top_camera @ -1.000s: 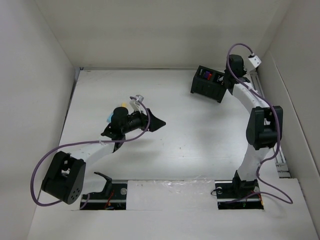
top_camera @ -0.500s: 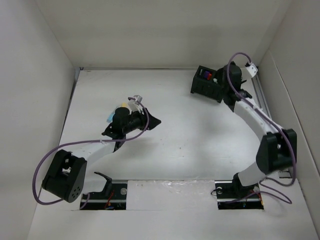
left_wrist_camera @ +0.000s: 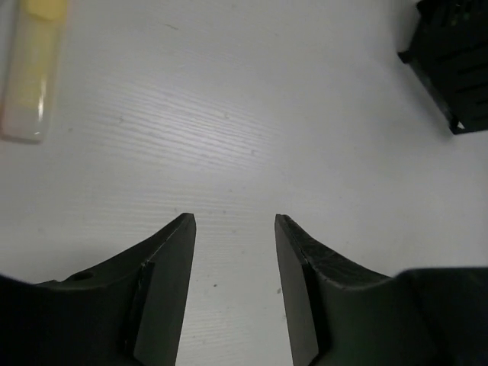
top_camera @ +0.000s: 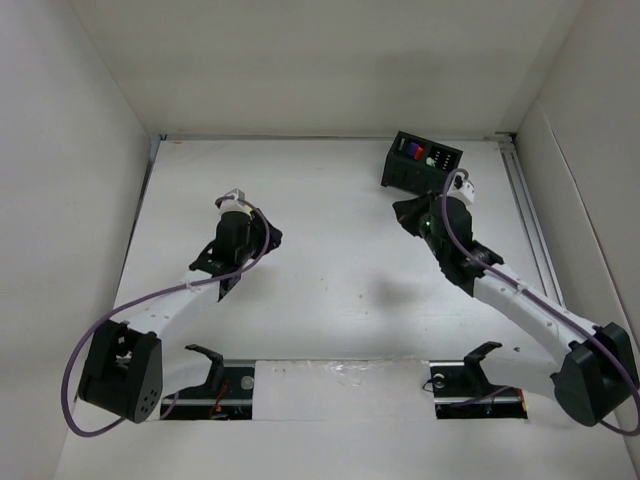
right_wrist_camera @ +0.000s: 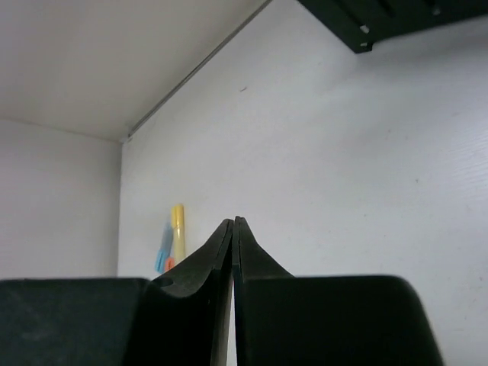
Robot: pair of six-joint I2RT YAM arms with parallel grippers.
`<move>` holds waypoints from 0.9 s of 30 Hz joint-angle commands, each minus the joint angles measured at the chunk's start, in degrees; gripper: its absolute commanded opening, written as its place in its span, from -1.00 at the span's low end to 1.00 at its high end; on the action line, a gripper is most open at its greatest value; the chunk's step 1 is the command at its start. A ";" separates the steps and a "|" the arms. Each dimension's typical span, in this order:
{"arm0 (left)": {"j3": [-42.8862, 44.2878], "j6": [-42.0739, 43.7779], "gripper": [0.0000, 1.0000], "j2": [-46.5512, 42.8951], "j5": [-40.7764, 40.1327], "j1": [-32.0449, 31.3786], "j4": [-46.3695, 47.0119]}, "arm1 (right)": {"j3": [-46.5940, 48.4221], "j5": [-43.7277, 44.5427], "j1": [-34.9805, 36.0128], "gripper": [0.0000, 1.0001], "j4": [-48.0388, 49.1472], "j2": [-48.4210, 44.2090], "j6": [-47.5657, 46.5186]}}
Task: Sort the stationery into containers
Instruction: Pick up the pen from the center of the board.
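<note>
The black two-compartment box (top_camera: 420, 165) stands at the back right with coloured pens in it, one purple (top_camera: 412, 151). My right gripper (top_camera: 408, 211) hangs just in front of the box, shut on nothing (right_wrist_camera: 234, 222). My left gripper (top_camera: 270, 236) is at the left middle, open and empty above bare table (left_wrist_camera: 234, 219). A yellow highlighter (left_wrist_camera: 30, 69) lies ahead of it to the left. The right wrist view shows that yellow pen (right_wrist_camera: 177, 229) far off beside a light-blue one (right_wrist_camera: 162, 248) and an orange part (right_wrist_camera: 169, 264). In the top view the left arm hides these pens.
White walls close in the table on the left, back and right. A metal rail (top_camera: 530, 230) runs along the right edge. The box's corner (left_wrist_camera: 457, 61) shows at the upper right of the left wrist view, and its underside (right_wrist_camera: 381, 19) at the top of the right wrist view.
My right arm has drawn back from over the box toward the table's middle, its jaws opening and then shutting. My left gripper has swung left and its jaws have narrowed.
</note>
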 commanded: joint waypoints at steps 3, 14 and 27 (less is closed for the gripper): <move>6.82 -2.45 -0.04 1.10 -14.63 0.09 -9.98 | -1.34 -4.80 0.89 -0.73 3.05 -4.97 0.12; 20.45 -0.42 -0.15 17.98 -21.58 0.09 -14.82 | -1.86 -10.52 -0.78 -0.47 2.43 -2.17 -0.41; 29.78 -0.07 -0.12 30.11 -28.97 2.11 -21.94 | -1.86 -14.30 -1.84 -0.27 3.66 -1.55 -1.02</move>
